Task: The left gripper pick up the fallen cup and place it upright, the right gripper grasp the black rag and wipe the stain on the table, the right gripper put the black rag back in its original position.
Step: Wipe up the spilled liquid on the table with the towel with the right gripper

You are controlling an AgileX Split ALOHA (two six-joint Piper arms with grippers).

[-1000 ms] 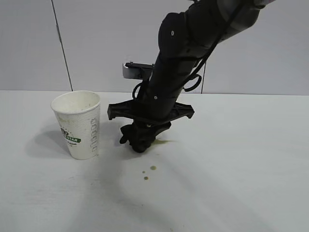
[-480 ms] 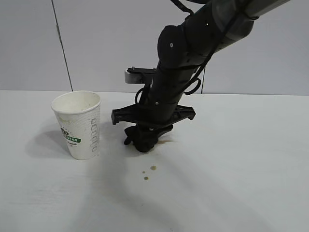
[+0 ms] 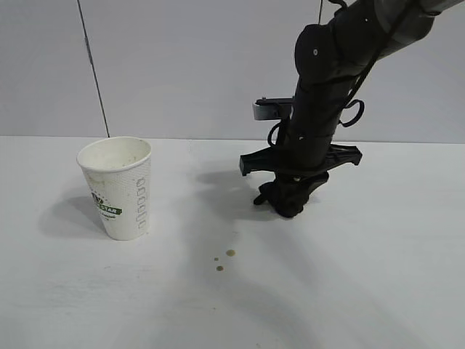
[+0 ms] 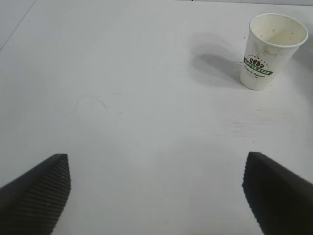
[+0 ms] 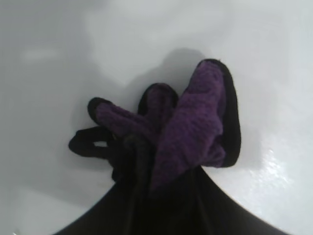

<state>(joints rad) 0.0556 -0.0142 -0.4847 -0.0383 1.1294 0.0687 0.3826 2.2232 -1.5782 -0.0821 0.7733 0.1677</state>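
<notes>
White table [image 3: 378, 291] bears the black rag [image 3: 287, 198], clenched beneath the right end effector [image 3: 290, 207].

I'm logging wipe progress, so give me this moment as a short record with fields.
cup: white textured paper cup with green logo band, upright, apart from both arms
right tool: shut on bunched black rag, rag pressed on plain white table
stain: small olive-brown droplets between cup and rag, unwiped
left tool: open, empty, idle above table

Cup [image 4: 270, 51]: green logo band reads "COFFEE STAR".
</notes>
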